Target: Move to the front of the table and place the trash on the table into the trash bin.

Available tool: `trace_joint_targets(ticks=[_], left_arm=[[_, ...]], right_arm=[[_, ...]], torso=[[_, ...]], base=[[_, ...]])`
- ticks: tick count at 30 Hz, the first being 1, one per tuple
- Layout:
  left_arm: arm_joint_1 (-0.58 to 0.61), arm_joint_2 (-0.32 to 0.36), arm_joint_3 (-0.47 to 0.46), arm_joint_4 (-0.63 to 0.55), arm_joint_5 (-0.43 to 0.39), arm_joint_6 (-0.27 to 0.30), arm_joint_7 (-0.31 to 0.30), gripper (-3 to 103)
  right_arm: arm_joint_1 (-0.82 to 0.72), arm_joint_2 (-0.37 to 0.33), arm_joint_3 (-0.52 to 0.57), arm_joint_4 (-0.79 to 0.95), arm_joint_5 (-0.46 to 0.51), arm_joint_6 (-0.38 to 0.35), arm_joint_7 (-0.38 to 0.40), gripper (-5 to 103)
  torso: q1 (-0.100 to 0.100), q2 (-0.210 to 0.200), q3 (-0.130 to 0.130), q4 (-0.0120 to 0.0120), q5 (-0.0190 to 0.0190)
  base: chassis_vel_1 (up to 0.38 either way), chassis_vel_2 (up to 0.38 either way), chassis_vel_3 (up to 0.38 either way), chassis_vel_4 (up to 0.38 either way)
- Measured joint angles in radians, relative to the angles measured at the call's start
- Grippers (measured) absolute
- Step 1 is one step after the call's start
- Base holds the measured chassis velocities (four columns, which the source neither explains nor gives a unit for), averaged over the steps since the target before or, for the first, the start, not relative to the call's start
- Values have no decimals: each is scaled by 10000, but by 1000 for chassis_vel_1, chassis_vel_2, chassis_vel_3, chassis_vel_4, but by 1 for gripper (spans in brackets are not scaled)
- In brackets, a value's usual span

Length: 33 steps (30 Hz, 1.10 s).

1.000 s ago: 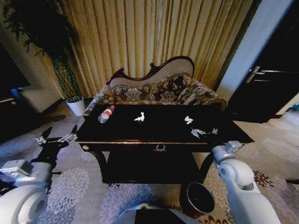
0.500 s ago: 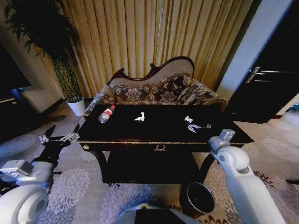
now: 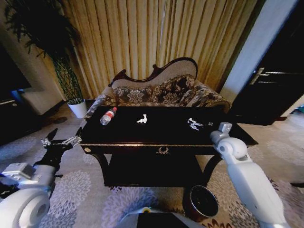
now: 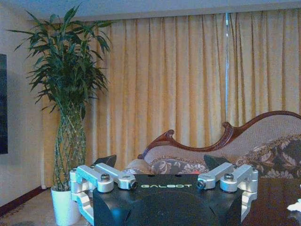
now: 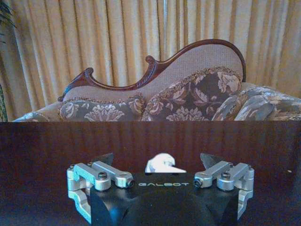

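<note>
The dark glossy table [image 3: 166,142] stands right before me. On it lie a clear bottle with a red label [image 3: 108,116] at the left, a white paper scrap [image 3: 142,119] near the middle and another scrap [image 3: 191,121] at the right. My right gripper [image 3: 199,125] is stretched low over the tabletop, open, and that right scrap [image 5: 162,164] lies between its spread fingers [image 5: 106,159]. Off the table's left end my left gripper [image 3: 61,141] hangs open with nothing in it [image 4: 160,161]. The round reddish-brown trash bin [image 3: 201,203] stands on the carpet below the table's right front.
A carved floral sofa [image 3: 161,90] sits close behind the table, with gold curtains [image 3: 156,38] beyond it. A tall plant in a white pot [image 3: 77,108] stands at the back left and a dark door [image 3: 275,80] at the right. Patterned carpet surrounds the table.
My right arm has reached forward and leftward across the tabletop, bringing its open gripper up to the right paper scrap. The left arm has barely shifted.
</note>
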Motion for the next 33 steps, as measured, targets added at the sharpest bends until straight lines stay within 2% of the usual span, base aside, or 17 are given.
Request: trace_joint_targets(ticks=[7,23,25,26,27,29,30,32,33], left_arm=[[-16,-46,34,0,-18,3,0,100],[-54,-80,75,0,-103,-26,3,100],[-57,-80,73,0,-105,-36,3,100],[-58,-80,70,0,-107,-46,3,100],[-61,-80,67,0,-113,-52,3,100],[-63,-80,66,0,-118,-53,3,100],[-65,-83,66,0,-130,-54,3,100],[-65,-85,66,0,-132,-55,3,100],[-67,-87,66,0,-133,-57,3,100]], right_arm=[[477,62,-507,-655,-235,-155,142,100],[618,171,-629,-1213,-772,-50,122,100],[604,173,-629,-1222,-820,29,121,102],[583,172,-624,-1230,-905,78,121,98],[551,170,-608,-1231,-971,104,118,88],[533,170,-594,-1231,-992,116,114,88],[488,169,-555,-1220,-1017,145,99,78],[465,170,-533,-1204,-1022,159,87,78],[429,169,-501,-1175,-1031,176,66,66]], torso=[[0,0,0,-2,2],[0,0,-1,-2,1],[0,0,-1,-2,1],[0,0,-1,-2,1],[0,-1,-1,-2,1],[0,-1,-1,-2,1],[0,0,-1,-2,1],[0,-1,-1,-2,2],[0,0,-1,-2,1]], base=[[0,0,0,0],[0,0,0,0],[0,0,0,0],[0,0,0,0],[0,0,0,0],[0,0,0,0],[0,0,0,0],[0,0,0,0],[0,0,0,0]])
